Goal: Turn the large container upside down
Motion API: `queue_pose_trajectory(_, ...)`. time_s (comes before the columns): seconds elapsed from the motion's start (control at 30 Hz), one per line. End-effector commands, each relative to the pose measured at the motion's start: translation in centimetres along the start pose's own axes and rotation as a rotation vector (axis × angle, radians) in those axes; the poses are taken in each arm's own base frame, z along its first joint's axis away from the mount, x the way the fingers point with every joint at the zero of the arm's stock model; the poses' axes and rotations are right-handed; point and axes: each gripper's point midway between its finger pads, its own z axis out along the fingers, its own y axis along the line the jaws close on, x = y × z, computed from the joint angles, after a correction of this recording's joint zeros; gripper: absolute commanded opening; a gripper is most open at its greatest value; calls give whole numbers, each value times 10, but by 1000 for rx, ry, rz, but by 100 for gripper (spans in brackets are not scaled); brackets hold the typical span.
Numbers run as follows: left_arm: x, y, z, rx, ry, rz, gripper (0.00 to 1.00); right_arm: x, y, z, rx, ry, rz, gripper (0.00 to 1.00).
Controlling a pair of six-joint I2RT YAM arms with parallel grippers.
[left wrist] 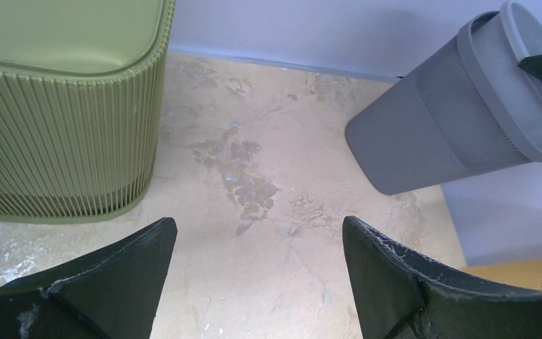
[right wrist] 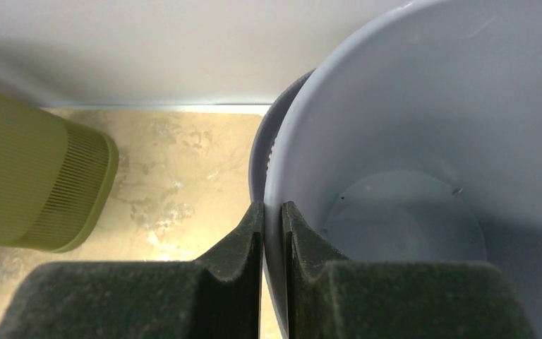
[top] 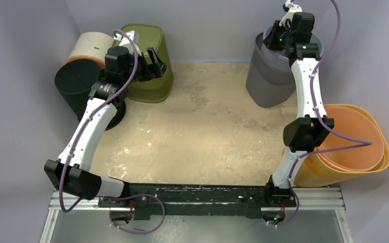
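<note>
I see the right tool (right wrist: 272, 212) pinching the grey container (right wrist: 409, 141) at its rim, one finger inside, and the left tool (left wrist: 260, 229) spread, well apart from that container.

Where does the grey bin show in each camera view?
Top external: grey bin, upper right.
Left wrist: grey bin, upper right.
Right wrist: grey bin fills the right half, its rim pinched by the right gripper.
Shared landmark: green basket, at the left in all three.
</note>
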Motion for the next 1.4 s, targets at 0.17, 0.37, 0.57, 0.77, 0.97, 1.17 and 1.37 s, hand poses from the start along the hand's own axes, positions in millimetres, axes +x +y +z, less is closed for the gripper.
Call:
queue_pose_trajectory(0.17,-2,-5,-2,23,-20,-3,84,1,4,-15,-18,-8,-11,22)
queue_pose_trajectory(0.37,-2,-5,-3,20,-22,-2,84,27,-2,-7,-2,44,7,43)
queue_pose_trajectory(0.57,-1,-3,-3,11,-19,1,84,33,3,-6,-36,59,12,55)
queue_pose_trajectory(0.77,1,-1,0,8,-12,0,84,42,6,1,-63,75,16,53)
queue_pose_trajectory(0.97,2,1,3,0,-12,2,84,45,8,4,-81,83,29,25)
queue_pose_trajectory(1.17,1,1,3,-3,-12,7,84,14,17,-5,-109,29,6,1)
queue_pose_trajectory(1.37,3,2,5,-4,-8,11,84,-17,28,-20,-141,-15,-21,1)
